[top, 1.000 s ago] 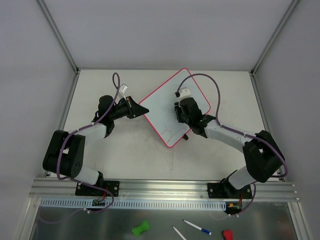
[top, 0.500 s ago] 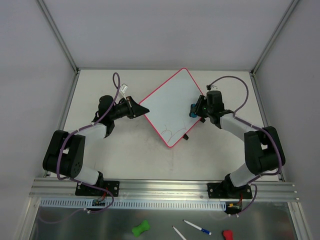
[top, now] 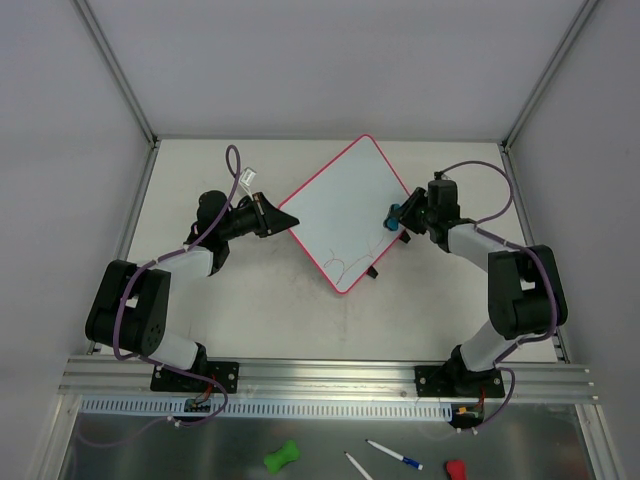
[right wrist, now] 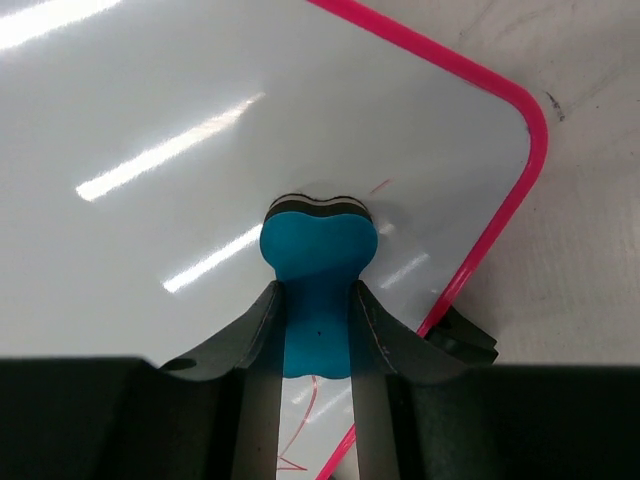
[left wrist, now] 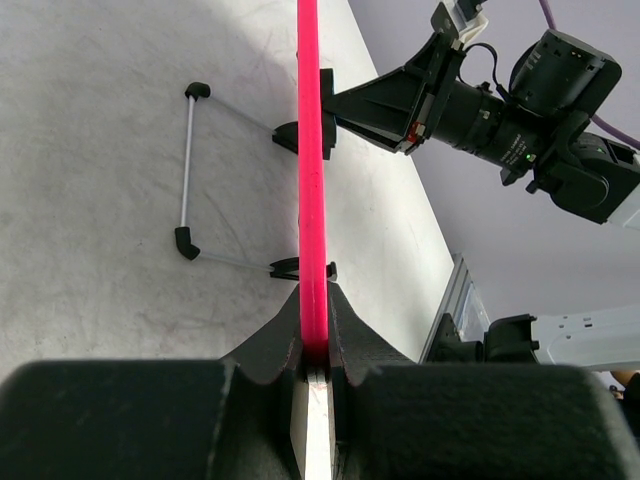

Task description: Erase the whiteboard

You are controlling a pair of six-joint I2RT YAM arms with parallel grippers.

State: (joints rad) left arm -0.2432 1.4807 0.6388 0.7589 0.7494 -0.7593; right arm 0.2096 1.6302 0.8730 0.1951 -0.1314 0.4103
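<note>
Fingers [right wrist: 252,335] of the right gripper [top: 399,216] pinch a blue eraser [right wrist: 318,262]. Its far end is set against the whiteboard [top: 340,205] just inside the lower-right edge, close to a rounded corner of the pink rim [right wrist: 532,130]. Across the board, the left gripper [left wrist: 313,345] is clamped shut on the rim at the left corner, and in the wrist view the edge runs straight away from its fingers [left wrist: 268,348]. The board is propped at a slant over the grey table [top: 250,300], a diamond from above, with its far corner near the table's back edge and its near corner pointing toward the arm bases. Thin red scribbles [top: 345,265] sit by that near corner, beside a black clip [top: 372,272] on the lower-right edge. A broad stretch of white face lies between the two grippers. Open tabletop runs left of and in front of the board, while the right arm's elbow stands close to the table's right edge.
</note>
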